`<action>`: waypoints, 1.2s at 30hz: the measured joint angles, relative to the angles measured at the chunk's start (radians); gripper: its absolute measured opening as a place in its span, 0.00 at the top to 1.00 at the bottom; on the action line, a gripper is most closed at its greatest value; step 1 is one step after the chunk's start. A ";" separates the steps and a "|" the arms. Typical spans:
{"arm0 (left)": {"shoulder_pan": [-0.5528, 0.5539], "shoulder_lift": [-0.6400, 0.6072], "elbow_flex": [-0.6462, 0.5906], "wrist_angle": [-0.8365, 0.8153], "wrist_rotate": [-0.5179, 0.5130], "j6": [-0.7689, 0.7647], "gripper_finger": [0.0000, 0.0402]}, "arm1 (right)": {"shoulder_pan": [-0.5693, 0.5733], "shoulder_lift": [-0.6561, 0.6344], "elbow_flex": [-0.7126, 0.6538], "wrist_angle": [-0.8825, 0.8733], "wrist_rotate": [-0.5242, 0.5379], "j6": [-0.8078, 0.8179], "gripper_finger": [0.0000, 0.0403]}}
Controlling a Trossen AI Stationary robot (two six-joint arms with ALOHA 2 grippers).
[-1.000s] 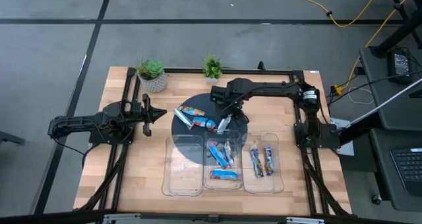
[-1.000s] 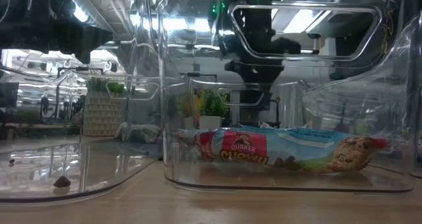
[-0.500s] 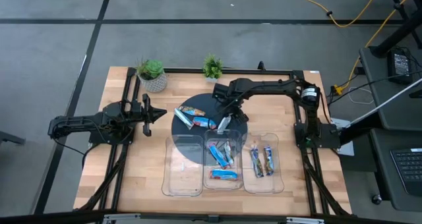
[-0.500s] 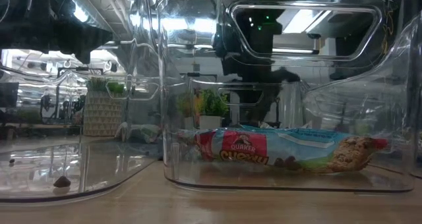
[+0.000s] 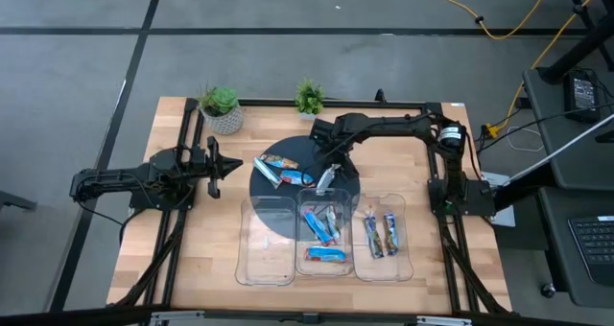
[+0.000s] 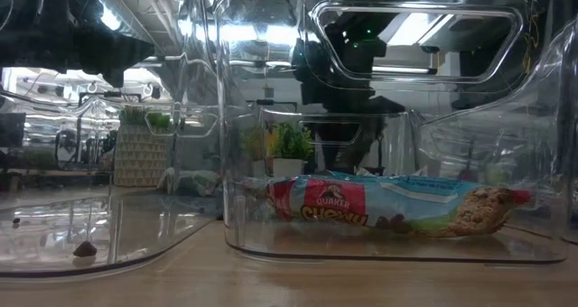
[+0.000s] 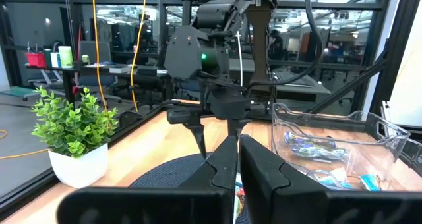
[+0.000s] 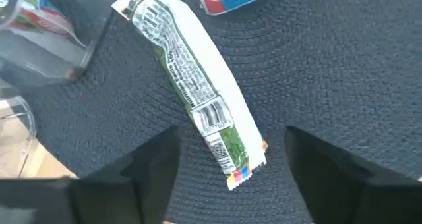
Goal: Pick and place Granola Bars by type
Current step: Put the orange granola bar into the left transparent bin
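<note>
While the right pincer (image 5: 333,163) hovers spread over the dark round mat (image 5: 264,187), a white-and-green bar (image 8: 194,85) lies flat between its fingers (image 8: 122,178), untouched, lined up for a pick by my read. Three bars (image 5: 283,171) sit left of it on the mat. Sorted ones rest in the clear trays (image 5: 379,259) nearer: several in the middle tray, two in the right, left tray bare. Left pincer (image 5: 225,165) is parked pressed together at the worktop's (image 5: 192,259) left. Versus a second ago, the right pincer has spread wider and shifted slightly over the bar.
</note>
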 joint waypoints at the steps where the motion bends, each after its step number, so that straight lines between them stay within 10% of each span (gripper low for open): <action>1: 0.000 0.000 0.000 0.000 0.000 0.000 0.97 | -0.001 0.000 -0.002 0.013 0.001 0.000 0.28; 17: 0.000 0.000 0.000 0.000 0.000 0.000 0.98 | 0.000 0.001 -0.120 0.115 0.069 -0.026 0.27; 36: 0.000 0.000 0.000 0.000 0.000 0.000 0.98 | 0.000 -0.001 -0.117 0.129 0.036 -0.029 0.98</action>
